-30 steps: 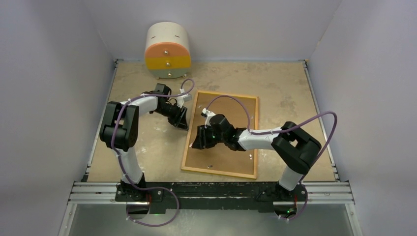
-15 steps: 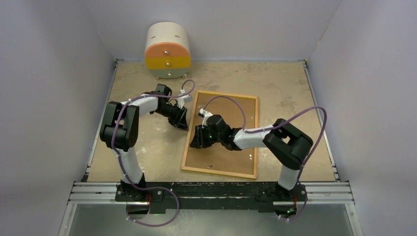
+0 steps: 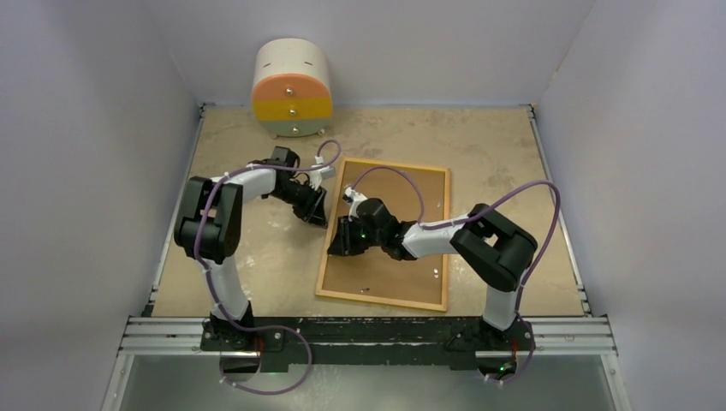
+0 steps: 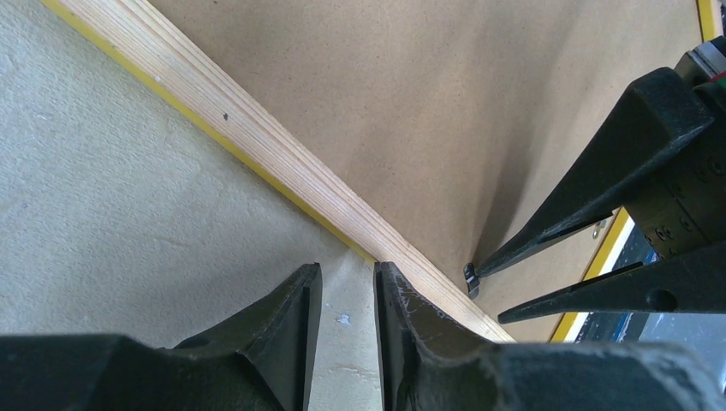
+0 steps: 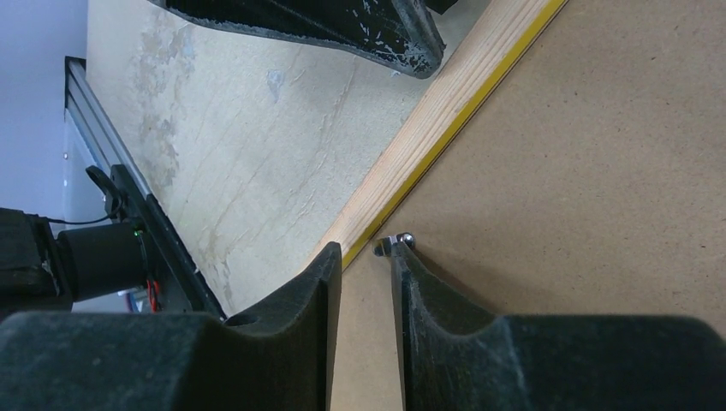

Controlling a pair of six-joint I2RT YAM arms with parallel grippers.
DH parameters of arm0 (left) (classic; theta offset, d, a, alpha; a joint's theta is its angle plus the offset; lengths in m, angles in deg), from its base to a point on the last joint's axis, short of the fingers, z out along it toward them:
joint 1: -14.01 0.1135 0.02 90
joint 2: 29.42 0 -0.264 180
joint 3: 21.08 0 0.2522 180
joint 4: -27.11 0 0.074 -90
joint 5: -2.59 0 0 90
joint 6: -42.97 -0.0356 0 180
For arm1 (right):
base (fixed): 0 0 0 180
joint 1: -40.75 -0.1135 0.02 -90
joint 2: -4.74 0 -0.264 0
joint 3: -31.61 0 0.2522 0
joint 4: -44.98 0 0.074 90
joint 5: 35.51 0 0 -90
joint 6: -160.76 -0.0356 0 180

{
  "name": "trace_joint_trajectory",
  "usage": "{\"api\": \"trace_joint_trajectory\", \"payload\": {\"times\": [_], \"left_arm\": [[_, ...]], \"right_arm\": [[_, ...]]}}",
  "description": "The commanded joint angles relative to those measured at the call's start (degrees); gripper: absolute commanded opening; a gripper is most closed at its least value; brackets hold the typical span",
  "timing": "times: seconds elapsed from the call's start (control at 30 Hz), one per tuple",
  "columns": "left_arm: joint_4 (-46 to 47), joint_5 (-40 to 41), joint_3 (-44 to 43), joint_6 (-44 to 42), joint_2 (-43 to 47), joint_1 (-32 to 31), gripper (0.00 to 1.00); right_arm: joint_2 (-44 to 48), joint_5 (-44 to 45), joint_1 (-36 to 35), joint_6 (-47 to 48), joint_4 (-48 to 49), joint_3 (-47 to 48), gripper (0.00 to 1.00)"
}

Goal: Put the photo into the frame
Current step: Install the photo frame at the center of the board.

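The frame (image 3: 382, 300) lies face down, its wood-coloured back up, with the brown hardboard backing (image 3: 385, 278) inside it. The photo does not show in any view. My left gripper (image 3: 318, 214) is at the outer side of the frame's left rail (image 4: 257, 137). It (image 4: 342, 272) is open by a narrow gap over the table and holds nothing. My right gripper (image 3: 336, 248) is low over the same rail (image 5: 445, 103), open by a narrow gap (image 5: 365, 253) and empty. One of its fingertips touches a small metal tab (image 5: 394, 243) on the backing (image 5: 582, 171).
A round-topped drawer unit (image 3: 292, 87) in cream, orange, yellow and green stands at the back left. Grey walls close in both sides. A metal rail (image 3: 368, 330) runs along the near edge. The right arm's cable (image 3: 402, 175) loops over the frame.
My right gripper has slid a little left and away along the frame's left rail, and its elbow has swung left. The left arm has not moved.
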Motion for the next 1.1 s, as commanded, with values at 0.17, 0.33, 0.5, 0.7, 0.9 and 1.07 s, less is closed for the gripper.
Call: {"api": "trace_joint_trajectory", "payload": {"times": [0.17,0.33,0.5,0.7,0.9,1.07], "left_arm": [[0.94,-0.23,1.38,-2.14,0.36,-0.84,0.31],[1.07,-0.38,1.77,-2.31,0.3,-1.06,0.31],[0.76,-0.39,1.77,-2.76,0.61,-1.06,0.3],[0.56,-0.6,1.77,-2.92,0.69,-1.06,0.3],[0.71,-0.42,1.53,-2.9,0.49,-1.06,0.29],[1.03,-0.09,1.41,-2.73,0.35,-1.15,0.29]], "right_arm": [[-2.14,1.11,-0.35,-3.08,2.7,0.74,0.27],[-1.64,3.22,-0.39,-6.4,6.35,-1.21,0.23],[0.87,4.49,-0.37,-6.79,7.15,-2.65,0.22],[2.93,4.02,-0.36,-7.08,7.6,-3.67,0.22],[3.46,2.6,-0.5,-5.99,6.38,-5.16,0.23],[1.59,0.78,-0.53,-5.03,5.11,-3.61,0.24]]}}
